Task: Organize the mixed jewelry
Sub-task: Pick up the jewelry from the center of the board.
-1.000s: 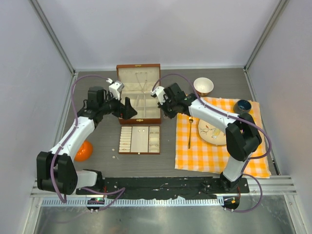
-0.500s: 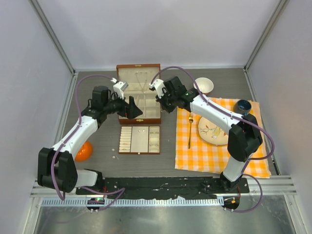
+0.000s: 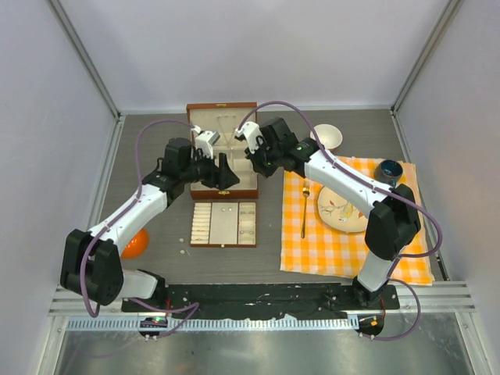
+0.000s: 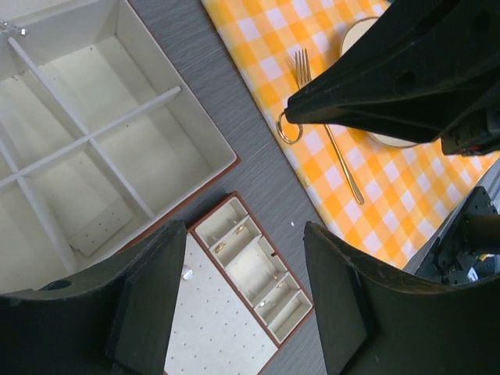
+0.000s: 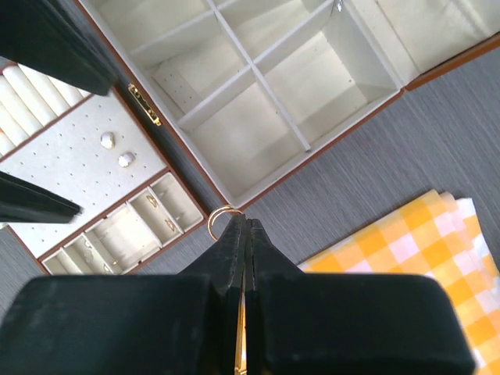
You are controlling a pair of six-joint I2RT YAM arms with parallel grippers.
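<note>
1. Grey counter (image 3: 267, 234) inside white walls is what I'm looking at, with an open wooden box (image 3: 205, 119) toward the back and a cream-lined tray (image 3: 226, 233) lying just in front of it.
2. I'm seeing the right gripper (image 5: 244, 223) pressing its fingers tight together on a thin ring (image 5: 219, 209) — the loop is sticking out past the tips, held up in the air near the box's front right corner.
3. The left gripper (image 4: 244, 234) is hovering over the front of the box with its fingers standing apart — the tray is showing between them.
4. Two pale studs (image 5: 107, 140) are resting on the tray's dotted panel, and tiny pieces (image 5: 151, 201) are lying in its small compartments.
5. To the right, a gold fork (image 3: 304, 211) and a plate (image 3: 341, 215) are lying on an orange checked cloth (image 3: 351, 250).
</note>
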